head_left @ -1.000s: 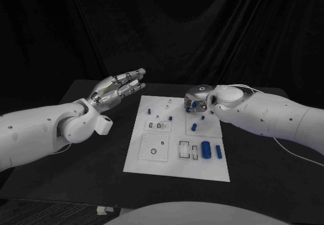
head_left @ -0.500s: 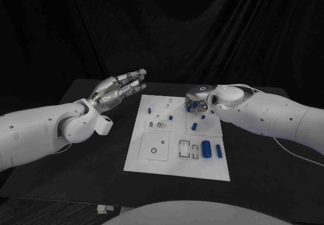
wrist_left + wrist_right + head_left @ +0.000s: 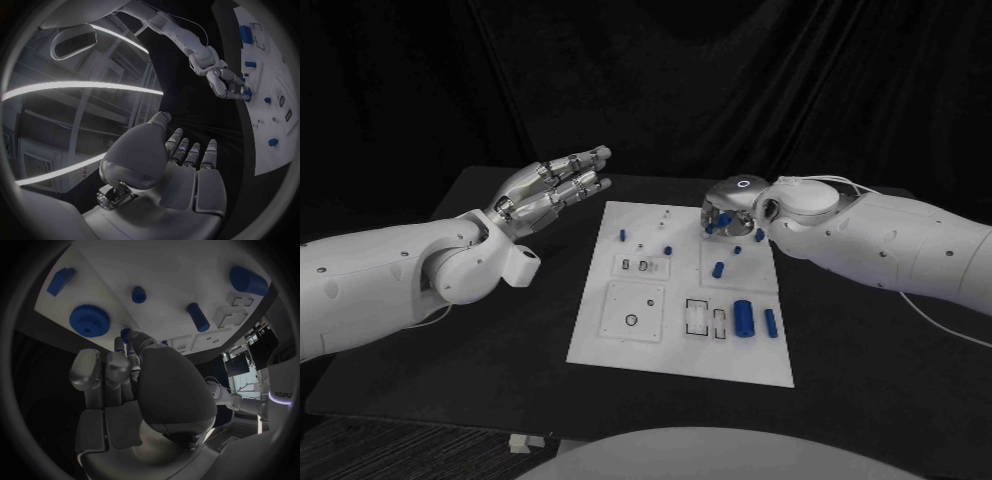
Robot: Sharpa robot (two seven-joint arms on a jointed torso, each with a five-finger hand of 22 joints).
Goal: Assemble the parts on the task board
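Since the earlier frames the right hand (image 3: 728, 212) is seen lifted slightly from the far end of the task board (image 3: 661, 350) and shifted a little toward three o'clock; the left hand (image 3: 557, 188) is kept where it was.

At present the right hand is held just above the board's far right corner, at about one o'clock from the board's middle. Its fingers (image 3: 110, 369) are curled close together, and a small blue part (image 3: 127, 334) is seen at their tips; whether that part is actually pinched cannot be told from the frames. In the right wrist view a blue gear (image 3: 90, 320), a small blue peg (image 3: 139, 294), a blue rod (image 3: 198, 317), a thick blue cylinder (image 3: 249, 281) and a blue block (image 3: 60, 281) are shown on the white board (image 3: 181, 270) beyond the fingers.

The left hand is held in the air off the board's far left corner, at about ten o'clock, with its fingers (image 3: 191, 152) stretched out side by side and nothing gripped.

On the near half of the board, at about four o'clock, a wide blue cylinder (image 3: 741, 319) and a thinner one (image 3: 770, 322) are laid side by side beside rectangular recesses (image 3: 697, 316). The board is laid flat on the black tabletop (image 3: 473, 340).
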